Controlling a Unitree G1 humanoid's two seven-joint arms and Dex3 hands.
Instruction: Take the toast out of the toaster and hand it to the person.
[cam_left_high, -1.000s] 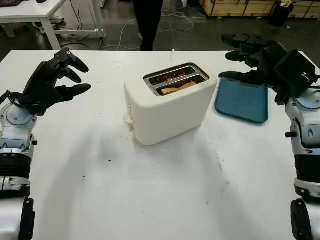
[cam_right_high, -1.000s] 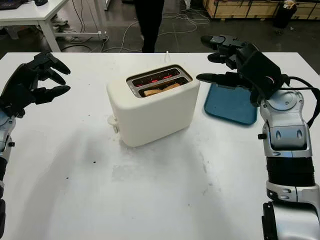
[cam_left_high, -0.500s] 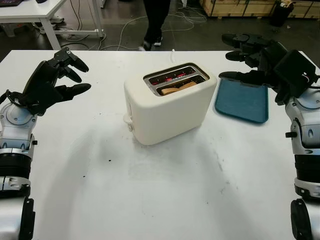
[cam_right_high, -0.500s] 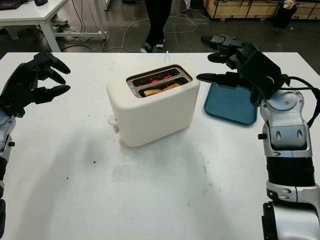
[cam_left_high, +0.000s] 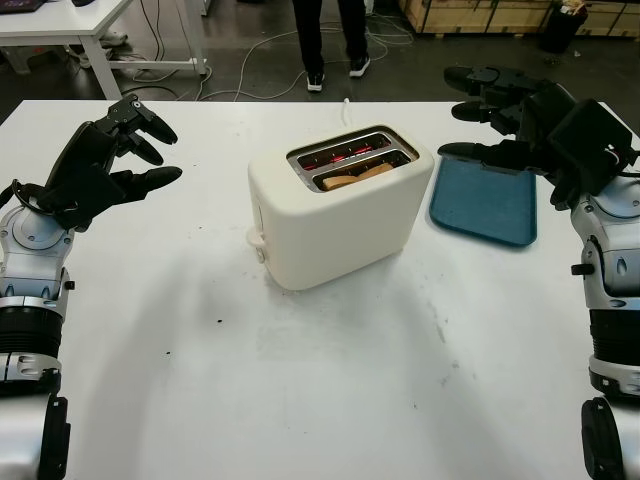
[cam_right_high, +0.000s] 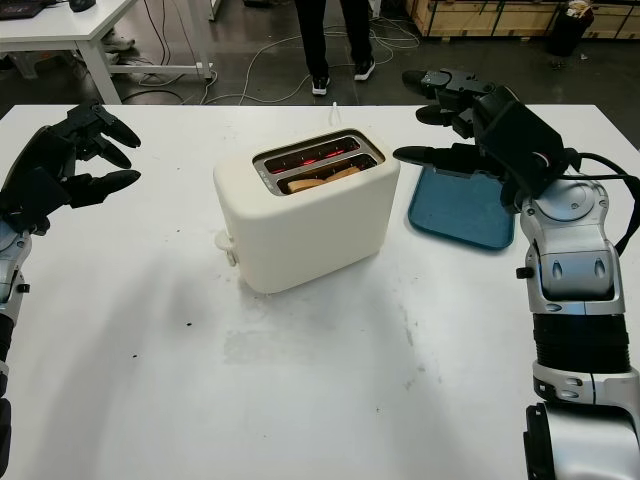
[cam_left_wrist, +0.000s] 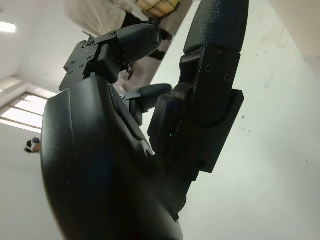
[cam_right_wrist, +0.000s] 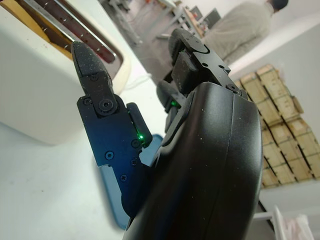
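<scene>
1. Right hand (cam_left_high: 500, 115) open, raised over blue tray (cam_left_high: 485, 205), right of toaster (cam_left_high: 335, 215); left hand (cam_left_high: 105, 165) open, far left.
2. Toast (cam_left_high: 357, 176) sits in near slot.
3. Pre-reach step; next, right hand pinches toast, lifts toward person (cam_left_high: 330, 35) beyond worktop (cam_left_high: 330, 390).

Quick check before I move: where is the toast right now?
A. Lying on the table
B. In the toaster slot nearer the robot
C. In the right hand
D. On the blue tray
B. The toast sits in the near slot of the toaster; the left hand and right hand are open, off to either side.
</scene>
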